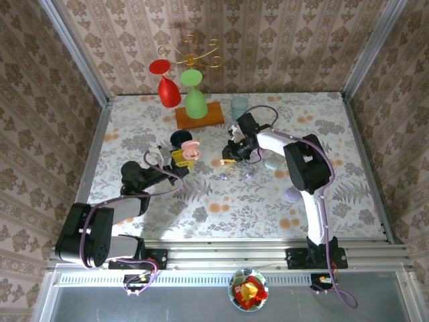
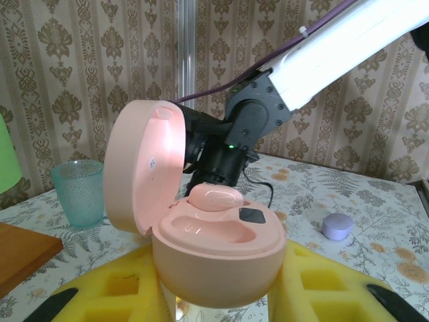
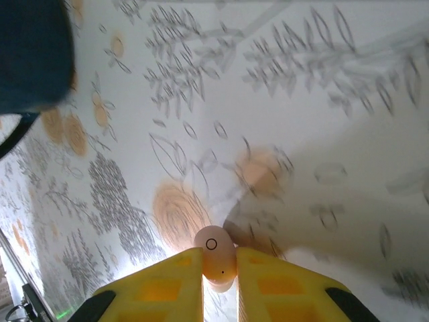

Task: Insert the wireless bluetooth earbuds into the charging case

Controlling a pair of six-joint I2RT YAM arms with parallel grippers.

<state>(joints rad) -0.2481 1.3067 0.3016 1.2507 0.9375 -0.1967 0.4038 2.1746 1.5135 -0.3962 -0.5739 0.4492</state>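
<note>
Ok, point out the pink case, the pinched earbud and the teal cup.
pink case (image 2: 218, 265): left wrist view, base front.
earbud (image 3: 216, 258): right wrist view, rounded top.
teal cup (image 2: 79, 191): left wrist view, side wall.

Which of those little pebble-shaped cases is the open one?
The peach-pink case, gripped in the left pincer: its lid is hinged up, showing the hollows inside. The lilac case lies shut on the table.

Damask wallpaper (image 1: 268, 40) surrounds a floral tabletop (image 1: 221, 208).
</note>
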